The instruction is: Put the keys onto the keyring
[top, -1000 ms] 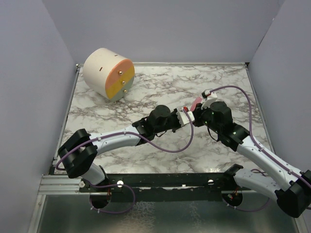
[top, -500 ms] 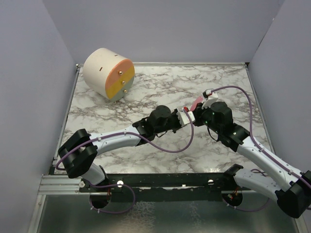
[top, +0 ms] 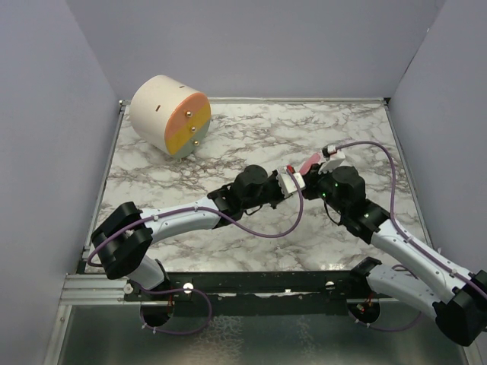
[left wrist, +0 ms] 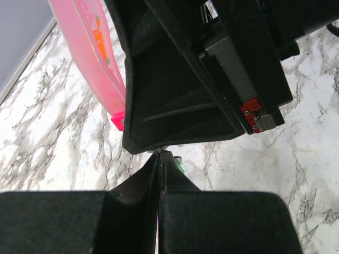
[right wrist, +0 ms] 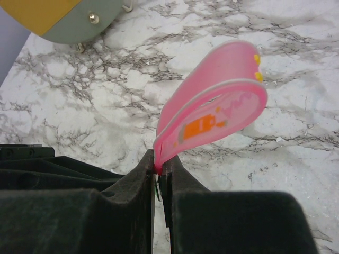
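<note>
In the right wrist view my right gripper (right wrist: 159,168) is shut on the base of the keyring's pink tag (right wrist: 212,114), which bends up and to the right. A thin wire of its ring (right wrist: 157,186) shows in the slit between the fingers. My left gripper (left wrist: 160,153) is shut, tips touching the right gripper's black body (left wrist: 201,79). A sliver of the green key (left wrist: 180,167) shows beside the left gripper's right fingertip; I cannot tell whether it is pinched. From above, both grippers (top: 291,180) (top: 304,176) meet at mid-table under the tag (top: 308,164).
A white cylinder (top: 170,114) with a peach, yellow and grey face and small brass pegs lies on its side at the far left of the marble table (top: 251,137). Grey walls close in the left, back and right. Purple cables loop along both arms.
The right wrist has shifted slightly right and nearer, and the pink tag with it. The left arm has stayed put; both grippers remain shut.
</note>
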Robot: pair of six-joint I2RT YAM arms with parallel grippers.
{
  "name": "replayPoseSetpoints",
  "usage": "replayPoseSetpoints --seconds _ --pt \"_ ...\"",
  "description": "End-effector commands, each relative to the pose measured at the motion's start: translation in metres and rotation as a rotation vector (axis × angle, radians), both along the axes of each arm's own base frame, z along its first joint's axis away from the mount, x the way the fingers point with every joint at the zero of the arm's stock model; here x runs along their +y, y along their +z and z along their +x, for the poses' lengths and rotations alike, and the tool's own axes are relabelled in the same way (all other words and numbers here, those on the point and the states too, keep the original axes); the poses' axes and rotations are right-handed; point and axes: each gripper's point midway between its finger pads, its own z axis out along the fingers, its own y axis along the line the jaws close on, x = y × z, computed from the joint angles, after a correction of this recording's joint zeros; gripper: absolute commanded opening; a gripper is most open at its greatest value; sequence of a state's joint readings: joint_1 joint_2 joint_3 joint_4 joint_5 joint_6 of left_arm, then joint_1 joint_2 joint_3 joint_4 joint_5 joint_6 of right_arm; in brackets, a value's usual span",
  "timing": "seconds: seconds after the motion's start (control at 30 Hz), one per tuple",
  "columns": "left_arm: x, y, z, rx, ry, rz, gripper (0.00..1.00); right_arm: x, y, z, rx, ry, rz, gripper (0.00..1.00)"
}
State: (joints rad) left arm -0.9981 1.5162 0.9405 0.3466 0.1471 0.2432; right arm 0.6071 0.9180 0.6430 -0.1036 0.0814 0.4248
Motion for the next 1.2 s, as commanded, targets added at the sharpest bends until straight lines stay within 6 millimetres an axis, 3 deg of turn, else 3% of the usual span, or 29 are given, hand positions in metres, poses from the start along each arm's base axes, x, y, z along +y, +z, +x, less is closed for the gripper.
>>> replayPoseSetpoints --seconds 0.0,0.7,1.17 --pt "-0.008 0.029 0.001 -0.009 0.014 -0.076 0.00 -0.003 0.017 0.005 -0.083 -0.042 0.074 0.01" --pt "-0.011 0.041 0.005 0.035 0.057 -0.133 0.00 -0.011 0.037 -0.001 -0.328 -0.072 0.294 0.01" --pt "-0.012 0.056 0.018 0.049 0.129 -0.176 0.00 -0.013 0.050 -0.005 -0.484 -0.064 0.432 0.01"
